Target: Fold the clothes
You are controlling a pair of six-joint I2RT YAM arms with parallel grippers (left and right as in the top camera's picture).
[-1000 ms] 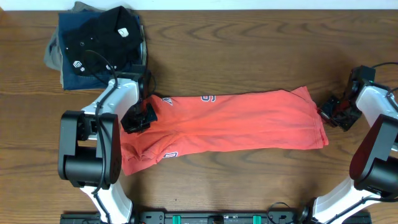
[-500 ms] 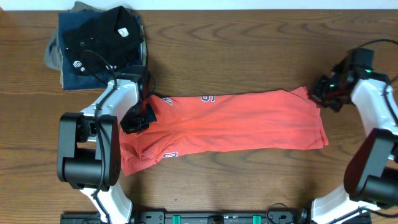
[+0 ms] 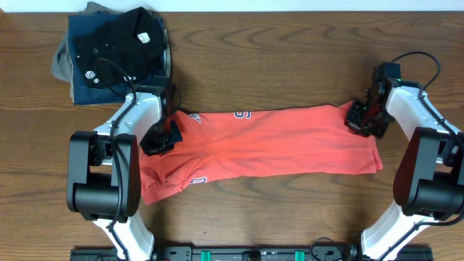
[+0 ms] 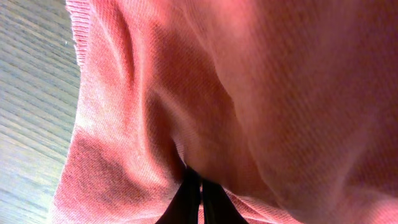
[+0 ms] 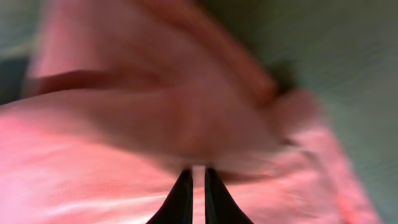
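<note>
The red-orange T-shirt (image 3: 283, 141) lies on the bench (image 3: 275, 65) as a long band running left to right, apparently already doubled lengthwise, with some print showing along its far edge and near the left end. The left hand (image 3: 161, 138) sits on the left part of the band, clenched on a pinch of fabric: in the wrist view creases run into its closed fingertips, likely so that this end can be lifted and carried over. The right hand (image 3: 360, 119) is over the shirt's far right corner, the matching hold for the other end. Its wrist view is blurred, the fingers close with a sliver of gap, so I cannot tell whether it grips cloth. A black shirt (image 3: 119, 40) rests on folded garments in the far left corner, well apart, probably to keep the folding area free
</note>
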